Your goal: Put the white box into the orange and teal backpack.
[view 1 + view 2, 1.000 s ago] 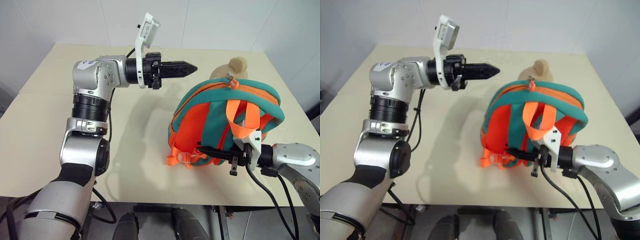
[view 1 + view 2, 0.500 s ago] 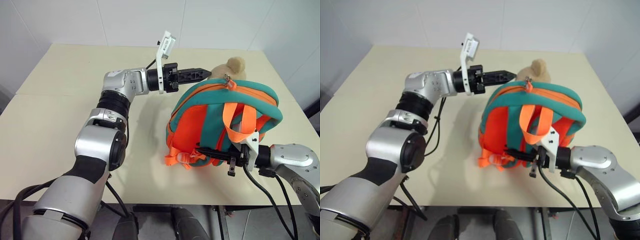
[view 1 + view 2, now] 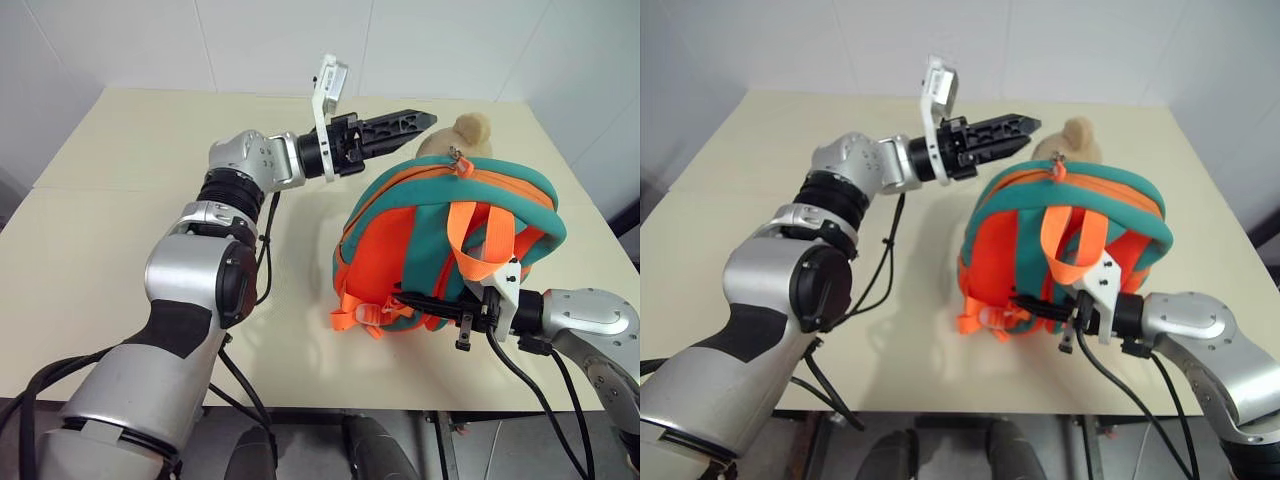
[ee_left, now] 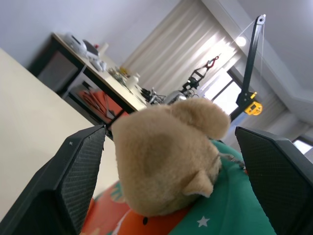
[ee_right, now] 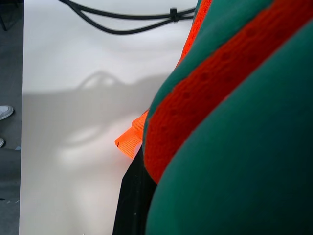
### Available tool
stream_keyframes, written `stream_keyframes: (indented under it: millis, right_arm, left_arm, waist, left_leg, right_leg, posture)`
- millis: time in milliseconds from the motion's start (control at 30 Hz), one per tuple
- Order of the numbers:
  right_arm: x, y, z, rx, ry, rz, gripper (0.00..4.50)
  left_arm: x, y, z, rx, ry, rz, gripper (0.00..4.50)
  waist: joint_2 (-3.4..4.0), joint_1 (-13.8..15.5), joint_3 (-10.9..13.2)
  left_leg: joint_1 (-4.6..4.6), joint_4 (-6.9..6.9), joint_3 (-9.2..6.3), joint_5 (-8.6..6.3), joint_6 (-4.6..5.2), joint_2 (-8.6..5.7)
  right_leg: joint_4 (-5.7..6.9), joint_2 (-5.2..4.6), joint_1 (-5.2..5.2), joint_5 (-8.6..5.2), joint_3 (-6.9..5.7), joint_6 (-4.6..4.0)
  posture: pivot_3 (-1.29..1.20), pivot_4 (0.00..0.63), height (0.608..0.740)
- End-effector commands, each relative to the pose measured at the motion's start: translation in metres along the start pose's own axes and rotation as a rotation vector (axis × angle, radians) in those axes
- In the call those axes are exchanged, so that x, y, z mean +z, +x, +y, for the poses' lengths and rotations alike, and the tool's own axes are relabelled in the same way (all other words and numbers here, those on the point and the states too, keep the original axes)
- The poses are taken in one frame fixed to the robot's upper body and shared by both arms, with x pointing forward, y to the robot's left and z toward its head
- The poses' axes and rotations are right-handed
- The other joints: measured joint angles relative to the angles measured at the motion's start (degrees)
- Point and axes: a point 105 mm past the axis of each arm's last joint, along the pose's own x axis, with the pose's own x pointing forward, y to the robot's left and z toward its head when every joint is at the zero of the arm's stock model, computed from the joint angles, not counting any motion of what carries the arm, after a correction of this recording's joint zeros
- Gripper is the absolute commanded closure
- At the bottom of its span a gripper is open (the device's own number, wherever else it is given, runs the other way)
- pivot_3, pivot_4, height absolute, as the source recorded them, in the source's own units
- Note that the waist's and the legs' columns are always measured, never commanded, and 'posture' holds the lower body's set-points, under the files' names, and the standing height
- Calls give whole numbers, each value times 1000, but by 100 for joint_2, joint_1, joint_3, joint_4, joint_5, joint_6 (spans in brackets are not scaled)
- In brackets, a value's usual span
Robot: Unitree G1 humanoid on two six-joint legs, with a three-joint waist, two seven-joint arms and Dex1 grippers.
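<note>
Running this one remotely, quick status. The orange and teal backpack (image 3: 440, 235) is standing up on the worktop (image 3: 120, 250), strap side facing me, zip running over the top w/ the pull (image 3: 462, 164) at the crown. Zip looks closed from here, so I reckon the job right now is opening it, not packing.

Right pincer (image 3: 415, 303) is down low at the base of the pack, fingers together and clamped on the pack's lower edge near the strap buckles. My read: it's just there as an anchor so the pack doesn't tip or slide when the other arm tugs at the top.

Left pincer (image 3: 420, 118) comes in roughly level from the left, up by the top of the pack, fingers spread apart w/ nothing in them. In the left wrist view the 2 fingers (image 4: 73, 176) frame the tan plush charm (image 4: 168, 152), which sits at the top rear of the pack. Guessing it's lining up on the charm or the zip pull next to it, can't say which.

Pack's long axis is basically vertical, top up, leaning slightly away from me.

The white box: can't spot it anywhere on the worktop, so idk where it is atm.
</note>
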Motion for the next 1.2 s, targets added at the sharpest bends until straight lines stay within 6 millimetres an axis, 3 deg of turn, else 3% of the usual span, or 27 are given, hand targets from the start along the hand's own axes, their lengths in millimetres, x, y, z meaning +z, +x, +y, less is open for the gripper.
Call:
stream_keyframes:
  millis: [33,500,600,900,1067,1200]
  right_arm:
    - [7,-1,4,9,-27,-22,4371]
    - [6,-1,8,18,-30,-17,4371]
    - [5,-2,8,16,-29,-14,4371]
    - [5,-3,8,10,-31,-10,4371]
    - [4,-3,7,10,-30,-10,4371]
    - [4,-3,6,10,-31,-8,4371]
  left_arm:
    - [6,13,-16,-47,15,35,0]
    - [-11,34,-19,-82,51,106,0]
    - [-14,36,-21,-97,55,129,578]
    - [-12,35,-23,-93,82,156,3292]
    - [-2,30,-29,-96,128,154,4493]
    - [13,22,-40,-114,184,156,4500]
  waist:
    - [0,-8,0]
    - [0,8,0]
    - [0,9,0]
    - [0,0,0]
    - [0,-2,0]
    - [0,-15,0]
  left_leg:
    - [0,-1,0,0,0,0]
    - [1,-2,0,0,-1,0]
    - [1,-2,0,0,-1,0]
    - [1,-6,0,0,-1,0]
    - [1,-5,0,0,0,0]
    - [1,-7,0,0,-1,0]
  right_leg:
    - [1,0,0,0,0,0]
    - [-1,0,0,0,0,0]
    - [-2,0,0,0,0,0]
    - [-4,0,0,-1,0,0]
    - [-4,0,0,0,0,0]
    - [-4,0,0,0,0,0]
  posture:
    - [0,150,740]
    - [0,150,740]
    - [0,150,740]
    - [0,150,740]
    - [0,150,740]
    - [0,150,740]
